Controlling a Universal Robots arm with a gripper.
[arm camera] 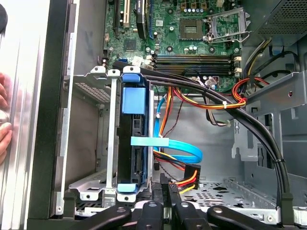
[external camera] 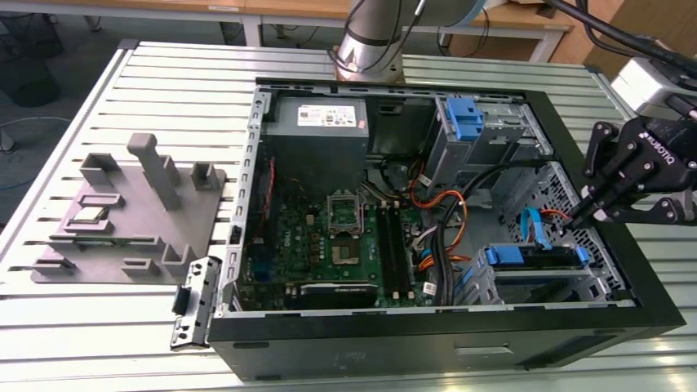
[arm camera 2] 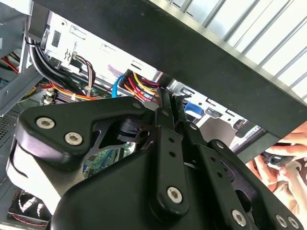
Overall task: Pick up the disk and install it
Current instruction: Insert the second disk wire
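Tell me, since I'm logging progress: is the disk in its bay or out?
In. The disk sits on edge in the metal drive cage, its blue rails within the frame; the gripper, fingers shut, is just beside it.

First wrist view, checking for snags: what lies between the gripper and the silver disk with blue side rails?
A light-blue flat cable crosses between gripper and disk, in the first wrist view.

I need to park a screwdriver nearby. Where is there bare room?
Free: slatted table behind the grey fixture, and the strip before it. Crowded: inside the case, with cables beside the disk.
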